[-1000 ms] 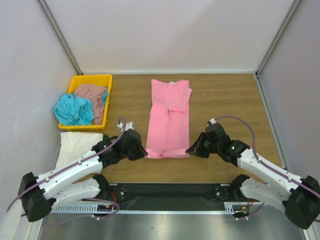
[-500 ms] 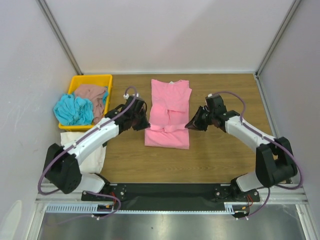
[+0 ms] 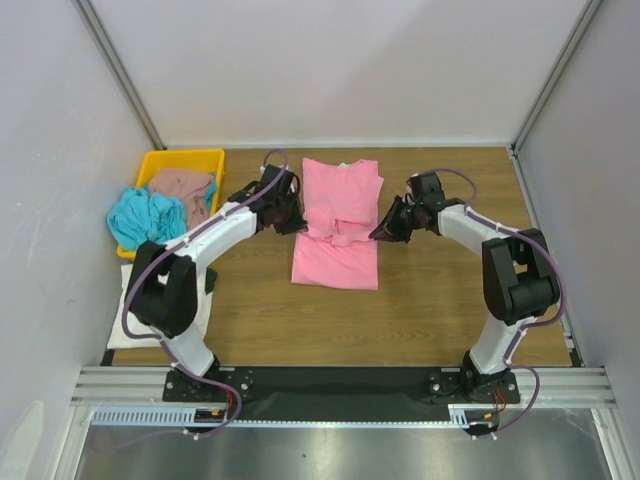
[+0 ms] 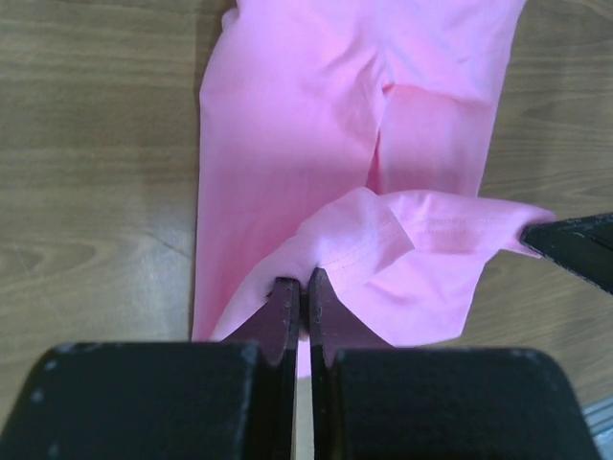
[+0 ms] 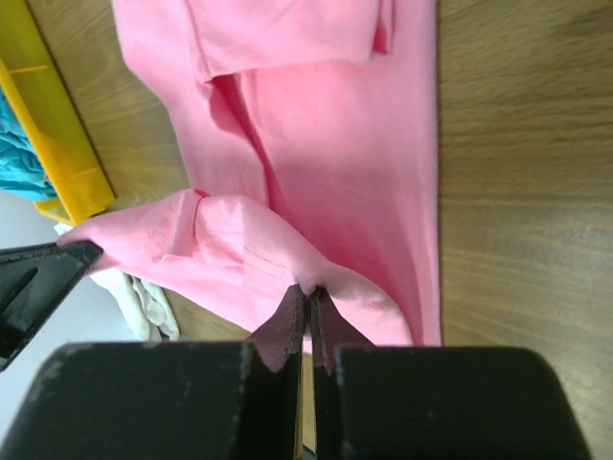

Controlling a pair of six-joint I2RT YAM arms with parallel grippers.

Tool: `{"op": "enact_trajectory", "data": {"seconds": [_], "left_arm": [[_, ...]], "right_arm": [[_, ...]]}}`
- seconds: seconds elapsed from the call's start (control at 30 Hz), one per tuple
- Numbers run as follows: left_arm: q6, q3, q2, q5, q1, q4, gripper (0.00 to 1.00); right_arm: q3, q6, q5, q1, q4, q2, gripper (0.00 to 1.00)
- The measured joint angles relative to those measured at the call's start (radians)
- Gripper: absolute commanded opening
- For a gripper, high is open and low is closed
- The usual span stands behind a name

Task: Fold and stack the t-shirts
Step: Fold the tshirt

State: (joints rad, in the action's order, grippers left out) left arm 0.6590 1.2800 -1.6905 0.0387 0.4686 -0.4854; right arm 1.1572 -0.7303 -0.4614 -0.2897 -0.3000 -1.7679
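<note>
The bright pink t-shirt [image 3: 337, 222] lies lengthwise in the middle of the table, its near hem lifted and carried toward the collar. My left gripper [image 3: 297, 226] [image 4: 306, 285] is shut on the hem's left corner. My right gripper [image 3: 380, 234] [image 5: 308, 292] is shut on the right corner. The hem [image 4: 421, 240] [image 5: 225, 244] hangs between them above the shirt's middle. A cream-white t-shirt [image 3: 160, 290] lies folded at the left edge. A turquoise t-shirt [image 3: 145, 220] and a dusty brown-pink t-shirt [image 3: 182, 187] sit crumpled in the tray.
The yellow plastic tray [image 3: 185, 158] stands at the back left, its edge [image 5: 53, 125] showing in the right wrist view. Grey walls close the table on three sides. Bare wood lies right of the pink shirt and along the near edge.
Both grippers have carried the pink shirt's near hem away from the table's front toward the collar, folding the shirt over itself. Both arms have stretched farther out.
</note>
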Motion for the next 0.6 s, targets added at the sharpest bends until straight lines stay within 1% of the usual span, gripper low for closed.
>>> {"op": "enact_trajectory", "data": {"seconds": [0.33, 0.6], "left_arm": [[-0.024, 0.050, -0.132, 0.031, -0.043, 0.014, 0.01], [-0.042, 0.083, -0.161, 0.048, -0.048, 0.023, 0.00]], "right_arm": [[0.034, 0.017, 0.005, 0.032, -0.004, -0.057, 0.00], [0.084, 0.024, 0.007, 0.048, -0.005, -0.101, 0.00]]}}
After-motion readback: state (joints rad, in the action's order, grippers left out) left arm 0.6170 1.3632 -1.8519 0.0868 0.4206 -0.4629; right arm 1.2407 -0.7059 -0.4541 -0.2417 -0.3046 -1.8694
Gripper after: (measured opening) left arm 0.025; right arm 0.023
